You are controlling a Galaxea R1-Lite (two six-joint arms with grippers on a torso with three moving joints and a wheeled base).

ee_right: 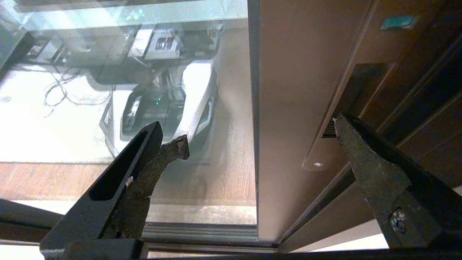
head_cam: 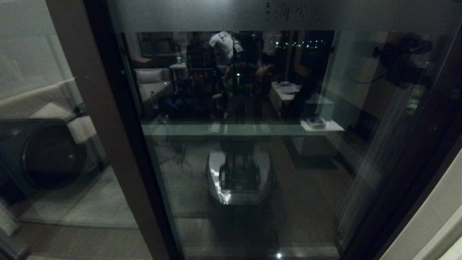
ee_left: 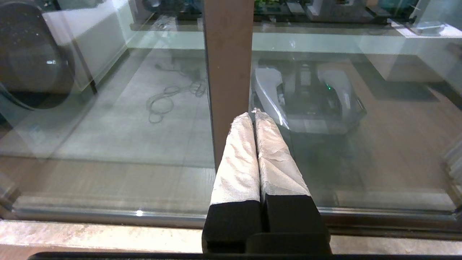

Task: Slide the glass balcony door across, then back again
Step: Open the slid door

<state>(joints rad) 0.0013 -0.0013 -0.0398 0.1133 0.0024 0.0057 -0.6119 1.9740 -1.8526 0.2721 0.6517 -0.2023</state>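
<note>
The glass balcony door [head_cam: 252, 224] fills the head view, with a frosted top strip [head_cam: 202, 14] bearing characters and a dark brown frame. Neither gripper shows in that view. My left gripper [ee_left: 254, 115] is shut, its white-wrapped fingers [ee_left: 238, 159] pressed together with nothing between them, their tips in front of a brown upright [ee_left: 229, 65]. My right gripper [ee_right: 258, 135] is open in front of the door's other upright [ee_right: 288, 108]. One finger [ee_right: 364, 166] reaches the recessed slot handle [ee_right: 352, 94], just above a small screw [ee_right: 317, 164]. Whether it touches I cannot tell.
A dark washing machine drum [head_cam: 43, 155] stands behind the glass on the left, with a loose cable [ee_left: 169, 97] on the floor. The floor track [ee_left: 108, 216] runs along the bottom. A pale wall edge [head_cam: 433, 224] borders the right. The robot's base [head_cam: 238, 177] is mirrored in the glass.
</note>
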